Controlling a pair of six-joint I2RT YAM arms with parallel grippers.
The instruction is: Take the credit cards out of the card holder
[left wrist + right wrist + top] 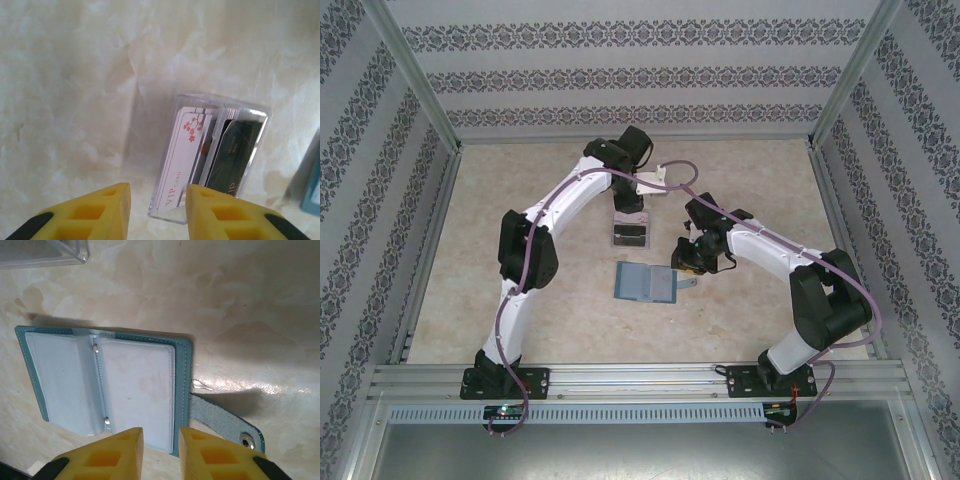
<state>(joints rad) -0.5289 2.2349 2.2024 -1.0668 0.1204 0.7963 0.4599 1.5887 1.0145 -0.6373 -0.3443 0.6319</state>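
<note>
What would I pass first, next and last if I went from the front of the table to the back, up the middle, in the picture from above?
card holder → clear tray → left gripper

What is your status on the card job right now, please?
Left hand open above clear tray, credit cards lying inside. Right hand parted over card holder, lying open, sleeves look empty. Nothing in the way.
</note>
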